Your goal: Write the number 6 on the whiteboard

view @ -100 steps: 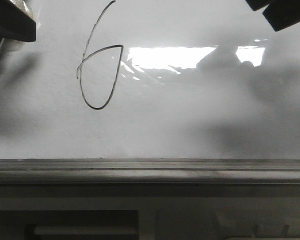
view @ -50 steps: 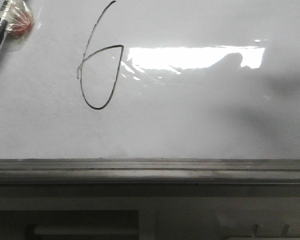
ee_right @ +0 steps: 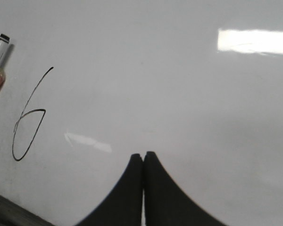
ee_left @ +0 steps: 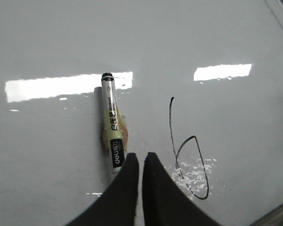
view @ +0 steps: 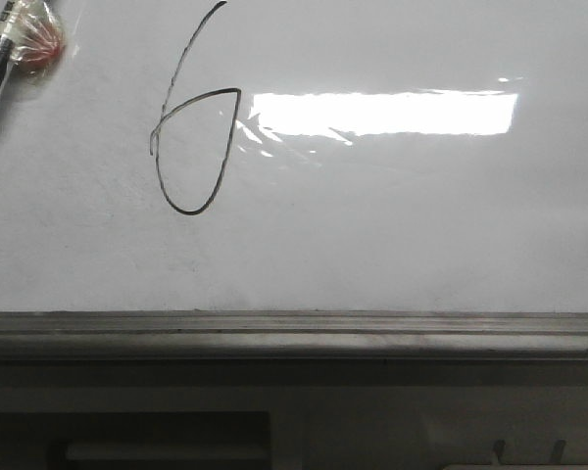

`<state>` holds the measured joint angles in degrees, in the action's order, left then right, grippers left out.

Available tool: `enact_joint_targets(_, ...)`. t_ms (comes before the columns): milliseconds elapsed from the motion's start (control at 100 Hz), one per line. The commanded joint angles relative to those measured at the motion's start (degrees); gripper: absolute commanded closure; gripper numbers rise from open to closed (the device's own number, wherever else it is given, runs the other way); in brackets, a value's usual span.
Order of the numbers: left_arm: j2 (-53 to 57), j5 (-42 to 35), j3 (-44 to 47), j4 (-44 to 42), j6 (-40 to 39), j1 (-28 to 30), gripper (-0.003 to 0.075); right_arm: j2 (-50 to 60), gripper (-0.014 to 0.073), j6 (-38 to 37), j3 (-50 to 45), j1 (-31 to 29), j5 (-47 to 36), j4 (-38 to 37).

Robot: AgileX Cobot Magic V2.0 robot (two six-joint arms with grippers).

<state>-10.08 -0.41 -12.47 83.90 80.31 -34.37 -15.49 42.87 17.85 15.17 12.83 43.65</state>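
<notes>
The number 6 (view: 191, 127) stands tall and slanted on the whiteboard (view: 392, 225), its long axis running from the rounded bottom of the loop up and to the right, where the thin stem leans toward the board's upper edge in the front view. It sits in the left half of the board, just left of a bright rectangular patch of glare. The stroke is a fine black line, fainter along the stem and darker around the loop, which is a teardrop with a sharp point at its upper right corner. The board is glossy, flat and white, with a grey metal ledge (view: 294, 333) along its lower edge. A marker (ee_left: 111, 136) lies flat on the board to the left of the 6, well apart from it; its barrel is clear and white with a black printed band, a black end and a wrap of wrinkled clear tape with something reddish beneath. The left claw (ee_left: 140, 160) is drawn back well away from the marker with its dark tapered fingers nearly together, gripping nothing. The right claw (ee_right: 143, 157) is closed and empty over bare board.
</notes>
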Motion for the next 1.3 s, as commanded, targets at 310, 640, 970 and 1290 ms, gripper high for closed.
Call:
enact_joint_targets(310, 6.0, -3.9, 0.4, 1.7, 0.2, 0.0, 0.074, 8.6, 0.0664, 0.8, -4.0, -0.3, -7.4, 1.2)
enact_joint_targets(640, 6.0, -3.6, 0.4, 1.7, 0.2, 0.0, 0.074, 8.6, 0.0664, 0.8, -4.3, -0.3, -7.8, 1.2)
enact_joint_targets(970, 6.0, -3.6, 0.4, 1.7, 0.2, 0.0, 0.074, 8.6, 0.0664, 0.8, -4.3, -0.3, -7.8, 1.2)
enact_joint_targets(1290, 5.8, -2.4, 0.8, -19.6, -11.5, 0.3, 0.074, 8.6, 0.0664, 0.8, -4.3, -0.3, -7.8, 1.2)
